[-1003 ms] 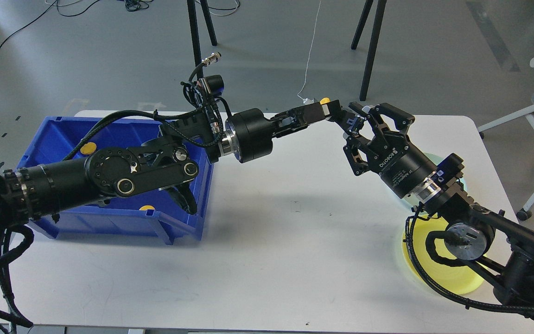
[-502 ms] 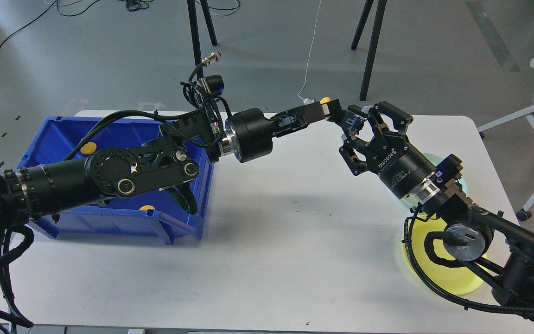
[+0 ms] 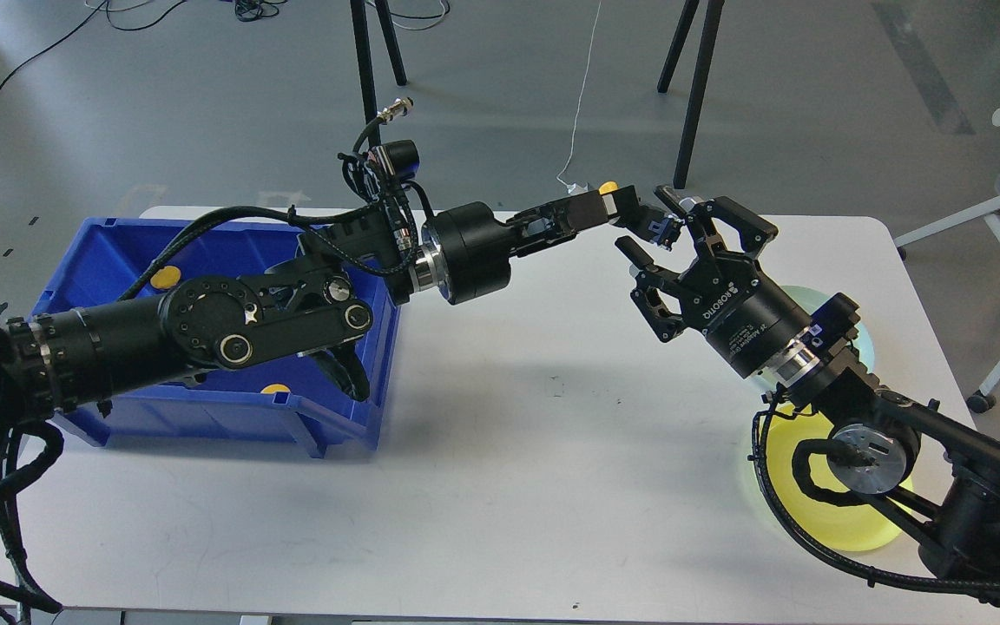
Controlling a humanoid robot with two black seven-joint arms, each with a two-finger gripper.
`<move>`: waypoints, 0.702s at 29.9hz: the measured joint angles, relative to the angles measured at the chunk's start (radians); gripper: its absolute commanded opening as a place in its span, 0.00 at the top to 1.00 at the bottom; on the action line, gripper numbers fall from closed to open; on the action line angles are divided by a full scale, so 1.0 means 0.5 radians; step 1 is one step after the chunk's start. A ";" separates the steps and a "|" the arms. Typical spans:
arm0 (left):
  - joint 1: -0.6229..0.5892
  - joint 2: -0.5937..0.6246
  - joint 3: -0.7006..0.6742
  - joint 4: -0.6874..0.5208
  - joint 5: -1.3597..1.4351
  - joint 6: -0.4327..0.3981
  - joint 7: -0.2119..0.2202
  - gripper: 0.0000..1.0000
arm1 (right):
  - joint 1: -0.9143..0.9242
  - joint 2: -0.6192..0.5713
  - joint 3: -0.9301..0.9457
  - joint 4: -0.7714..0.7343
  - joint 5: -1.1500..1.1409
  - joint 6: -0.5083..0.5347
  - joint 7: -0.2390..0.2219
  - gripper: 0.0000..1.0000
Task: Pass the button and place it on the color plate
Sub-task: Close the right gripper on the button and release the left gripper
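My left gripper [image 3: 601, 208] reaches out over the middle of the table's far side and is shut on the button [image 3: 609, 196]; the button's yellow cap points up and its black body sticks out to the right of the fingers. My right gripper [image 3: 646, 224] is open just right of the button, with its fingers spread at the button's body; I cannot tell if they touch it. The yellow color plate [image 3: 817, 508] lies at the front right of the table, partly hidden under my right arm.
A blue bin [image 3: 205, 408] stands at the left under my left arm, with yellow-capped buttons [image 3: 165, 278] in it. A pale green plate [image 3: 860, 340] lies behind my right wrist. Chair and stand legs are beyond the table.
My right gripper has moved a little to the left, closer to the button, and has opened wider. My left arm and the button have not moved.
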 measured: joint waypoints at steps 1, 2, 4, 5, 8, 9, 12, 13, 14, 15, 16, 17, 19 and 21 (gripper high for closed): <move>0.000 0.000 0.000 0.000 0.000 0.000 0.000 0.93 | 0.000 -0.002 0.000 0.008 0.000 0.002 0.000 0.41; 0.000 0.000 0.000 0.000 0.000 0.000 0.000 0.93 | 0.000 -0.004 0.000 0.014 0.000 0.003 0.000 0.46; 0.000 0.000 0.000 0.000 0.000 -0.001 0.000 0.93 | 0.000 -0.010 0.001 0.019 0.000 0.003 0.000 0.61; 0.000 0.000 0.000 0.001 0.000 -0.001 0.000 0.93 | 0.000 -0.012 0.002 0.021 0.000 0.003 0.000 0.67; 0.000 0.000 0.000 0.001 0.000 -0.001 0.000 0.93 | -0.002 -0.018 0.009 0.030 0.000 0.003 0.000 0.84; 0.000 0.000 -0.001 0.000 0.000 -0.001 -0.002 0.93 | -0.004 -0.019 0.014 0.033 0.000 0.002 0.000 0.91; 0.000 0.000 -0.003 -0.001 -0.001 0.000 -0.004 0.93 | -0.007 -0.022 0.037 0.047 -0.001 -0.003 -0.001 1.00; 0.000 0.000 -0.004 -0.001 -0.001 0.001 -0.004 0.92 | -0.008 -0.023 0.043 0.051 -0.001 -0.006 -0.001 1.00; -0.001 0.000 -0.004 -0.001 -0.001 0.003 -0.004 0.91 | -0.009 -0.023 0.048 0.055 -0.001 -0.007 -0.001 1.00; -0.001 0.000 -0.004 -0.001 -0.001 0.006 -0.004 0.89 | -0.011 -0.024 0.054 0.058 -0.001 -0.008 -0.001 1.00; -0.001 -0.001 -0.003 -0.001 0.000 0.008 -0.004 0.85 | -0.014 -0.025 0.057 0.059 -0.001 -0.009 -0.001 1.00; -0.001 -0.002 -0.002 -0.001 0.000 0.010 -0.004 0.79 | -0.018 -0.026 0.059 0.060 -0.001 -0.009 -0.001 1.00; -0.001 -0.003 0.000 -0.001 0.000 0.011 -0.004 0.52 | -0.026 -0.027 0.061 0.063 -0.001 -0.010 -0.001 1.00; 0.000 -0.005 -0.002 -0.001 -0.005 0.013 -0.003 0.23 | -0.034 -0.027 0.064 0.065 -0.001 -0.013 -0.001 1.00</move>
